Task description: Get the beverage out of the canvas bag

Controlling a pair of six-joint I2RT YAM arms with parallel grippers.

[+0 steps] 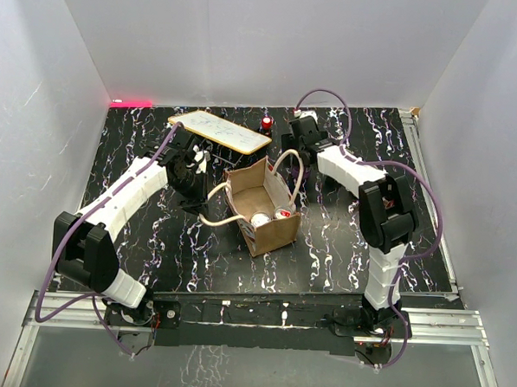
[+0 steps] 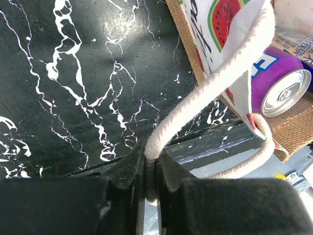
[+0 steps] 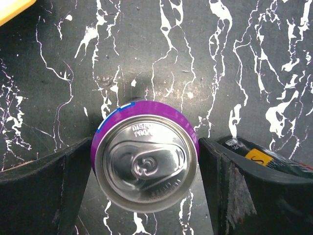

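The canvas bag [image 1: 274, 233] stands open at mid-table, with a watermelon print [image 2: 222, 17] on its outside. My left gripper [image 2: 152, 156] is shut on one cream rope handle [image 2: 205, 93], just left of the bag [image 1: 200, 186]. A purple can [image 2: 276, 81] stands upright inside the bag, and two can tops [image 1: 260, 220] show there from above. Behind the bag, my right gripper [image 3: 145, 144] stands open around another purple beverage can [image 3: 146, 161]. That can is upright on the table, with a finger close on each side. From above the right gripper [image 1: 297, 150] hides part of it.
A flat board with a yellow edge [image 1: 220, 131] lies at the back, and its corner shows in the right wrist view [image 3: 12, 7]. A small red object [image 1: 266, 123] stands beside it. White walls close in the black marbled table [image 1: 152, 240] on three sides.
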